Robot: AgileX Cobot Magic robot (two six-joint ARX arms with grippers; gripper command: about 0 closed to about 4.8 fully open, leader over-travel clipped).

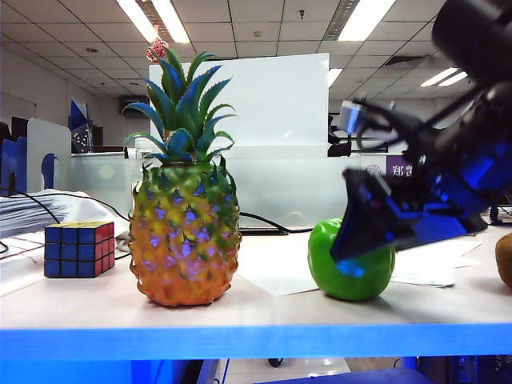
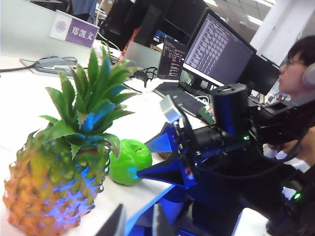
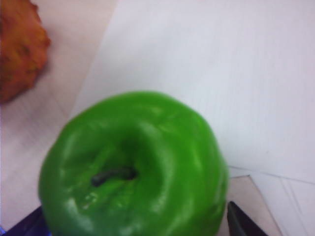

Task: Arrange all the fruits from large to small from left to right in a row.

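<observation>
pineapple (image 2: 51, 189), green apple (image 2: 129, 161), open right tool (image 2: 160, 160)

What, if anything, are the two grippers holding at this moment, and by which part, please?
Nothing is held. The right gripper stands open around the green apple, not yet closed on it; the left gripper hangs apart from the fruits.

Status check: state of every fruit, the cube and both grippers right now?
pineapple: upright on the table, leftmost fruit
green apple: on the table, stem up, right of the pineapple
kiwi: at the exterior view's right edge, mostly cut off
puzzle cube: on the table, left of the pineapple
right gripper: open, jaws either side of the apple
left gripper: nearly closed, holding nothing, back from the pineapple
</observation>
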